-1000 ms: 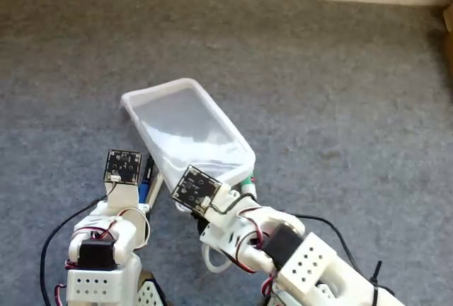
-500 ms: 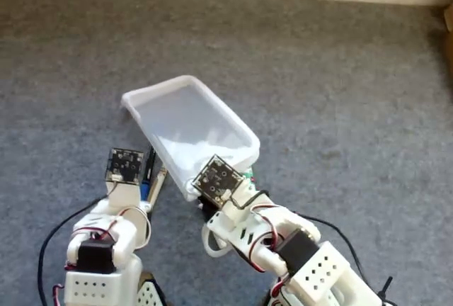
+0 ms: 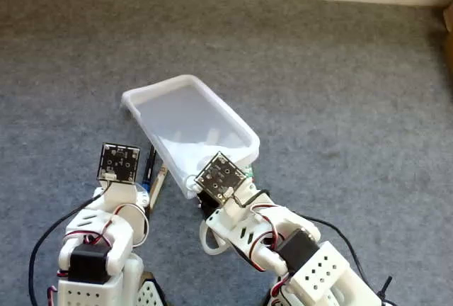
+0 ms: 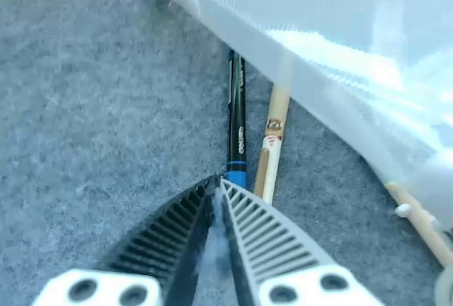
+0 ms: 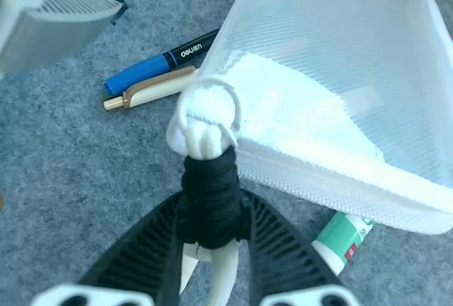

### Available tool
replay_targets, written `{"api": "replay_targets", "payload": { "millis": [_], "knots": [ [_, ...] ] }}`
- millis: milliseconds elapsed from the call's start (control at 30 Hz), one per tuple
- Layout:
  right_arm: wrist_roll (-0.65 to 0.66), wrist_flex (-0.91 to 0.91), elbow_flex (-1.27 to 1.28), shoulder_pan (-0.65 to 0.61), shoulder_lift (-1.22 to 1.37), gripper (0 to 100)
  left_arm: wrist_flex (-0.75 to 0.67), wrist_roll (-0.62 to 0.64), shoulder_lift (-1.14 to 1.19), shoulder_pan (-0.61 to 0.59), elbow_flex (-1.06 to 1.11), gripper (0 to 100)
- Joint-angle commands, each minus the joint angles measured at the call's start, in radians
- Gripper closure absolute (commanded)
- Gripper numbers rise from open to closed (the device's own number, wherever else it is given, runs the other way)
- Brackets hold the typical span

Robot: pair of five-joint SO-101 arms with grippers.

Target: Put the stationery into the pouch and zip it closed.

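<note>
Right tool clamps the pull cord on the pouch (left tool closed above the pen).

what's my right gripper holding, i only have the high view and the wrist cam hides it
observer: the right gripper is shut on the black pull, which is tied to a ring at the pouch corner.
operator: is left holding a pen
observer: no, the left gripper is shut with nothing in it, its tips right at the blue end of the black pen lying on the carpet.
operator: what's the green bit by the pouch
observer: a green and white tube, poking out from under the pouch edge.
</note>
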Motion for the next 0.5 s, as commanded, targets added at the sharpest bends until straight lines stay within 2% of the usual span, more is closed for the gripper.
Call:
{"api": "replay_targets", "payload": {
  "millis": [0, 200, 267, 467],
  "knots": [
    [-0.011, -0.028, -0.012, 0.013, -0.028, 99.3, 0.009, -0.003, -0.01, 0.05, -0.091, 99],
    [-0.011, -0.03, -0.012, 0.015, -0.028, 99.3, 0.011, -0.002, -0.01, 0.125, -0.125, 97],
    [-0.011, -0.03, -0.012, 0.015, -0.028, 99.3, 0.015, 0.002, -0.01, 0.147, -0.124, 91],
    [-0.015, -0.03, -0.012, 0.047, -0.028, 99.3, 0.078, 0.133, -0.01, 0.154, -0.147, 67]
  ]
}}
